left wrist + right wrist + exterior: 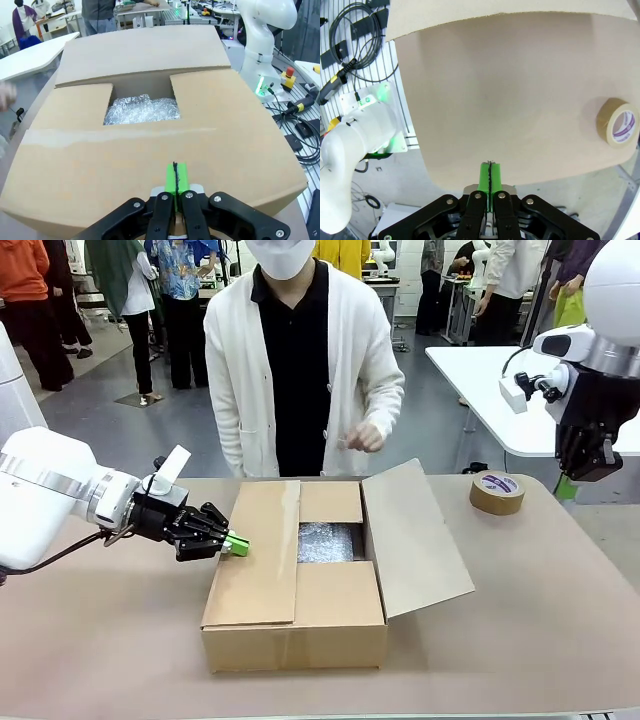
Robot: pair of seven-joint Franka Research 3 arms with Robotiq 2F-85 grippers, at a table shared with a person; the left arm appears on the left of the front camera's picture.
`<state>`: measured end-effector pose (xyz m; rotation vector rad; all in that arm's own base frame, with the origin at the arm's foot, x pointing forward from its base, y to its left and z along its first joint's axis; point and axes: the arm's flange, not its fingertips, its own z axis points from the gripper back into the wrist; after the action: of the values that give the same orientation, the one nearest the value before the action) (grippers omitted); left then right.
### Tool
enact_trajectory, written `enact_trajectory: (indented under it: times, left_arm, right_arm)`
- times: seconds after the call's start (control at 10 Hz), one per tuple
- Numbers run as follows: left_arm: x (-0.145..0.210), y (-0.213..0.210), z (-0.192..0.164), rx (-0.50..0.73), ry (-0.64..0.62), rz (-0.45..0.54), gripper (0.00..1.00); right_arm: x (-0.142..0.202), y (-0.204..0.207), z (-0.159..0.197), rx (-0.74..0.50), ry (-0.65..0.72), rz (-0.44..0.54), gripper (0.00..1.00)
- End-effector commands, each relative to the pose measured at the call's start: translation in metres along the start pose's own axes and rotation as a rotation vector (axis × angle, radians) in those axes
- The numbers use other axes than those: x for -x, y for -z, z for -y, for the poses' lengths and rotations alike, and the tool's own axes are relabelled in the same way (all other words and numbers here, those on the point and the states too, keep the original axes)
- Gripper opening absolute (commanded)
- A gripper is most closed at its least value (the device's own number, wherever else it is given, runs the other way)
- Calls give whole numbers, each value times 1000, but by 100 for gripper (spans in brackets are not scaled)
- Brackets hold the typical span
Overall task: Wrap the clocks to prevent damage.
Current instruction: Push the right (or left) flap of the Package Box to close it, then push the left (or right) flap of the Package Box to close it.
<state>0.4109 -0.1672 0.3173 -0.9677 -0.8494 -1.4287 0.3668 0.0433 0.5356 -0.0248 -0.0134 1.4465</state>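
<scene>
Briefly, front view: left pincer (238, 546) has its green pads pressed together with nothing between them. The tips are at the outer edge of the left flap of the cardboard box (295, 610) and appear to touch it. Beyond the tips, in the gap between the folded flaps, lies bubble wrap (325, 542); what it covers cannot be told. The box's flap on the far side from this pincer stands tilted open. Right pincer (585, 465) hangs high over the table (100, 640) edge, with the tape roll (497, 492) below and to its inner side, well apart. A person (300, 370) stands across the table behind the box, one hand (365, 437) held at the waist.

Left wrist view: pads meet in a thin line directly over the nearest flap. The bubble wrap shows ahead of the tips, in the box opening.

Right wrist view: pads are fully closed and empty, above bare tabletop. The tape roll lies flat, off to one side of the tips.
</scene>
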Motion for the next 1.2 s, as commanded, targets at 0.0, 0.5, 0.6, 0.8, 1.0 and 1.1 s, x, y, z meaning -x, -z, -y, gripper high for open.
enact_trajectory:
  times: [0.0, 0.5, 0.6, 0.8, 1.0, 1.1]
  left_arm:
    - [5, 2, -1, -6, 1, -6, 0]
    - [5, 2, -1, -6, 1, -6, 0]
    - [5, 2, -1, -6, 1, -6, 0]
    - [5, 2, -1, -6, 1, -6, 0]
    - [5, 2, -1, -6, 1, -6, 0]
    - [5, 2, -1, -6, 1, -6, 0]
  right_arm:
    - [2, 0, 0, -1, -7, -7, 1]
    - [2, 0, 0, -1, -7, -7, 1]
    - [2, 0, 0, -1, -7, -7, 1]
    - [2, 0, 0, -1, -7, -7, 1]
    - [6, 6, 2, -22, -170, 152, 1]
    - [13, 21, 6, -49, -227, 338, 1]
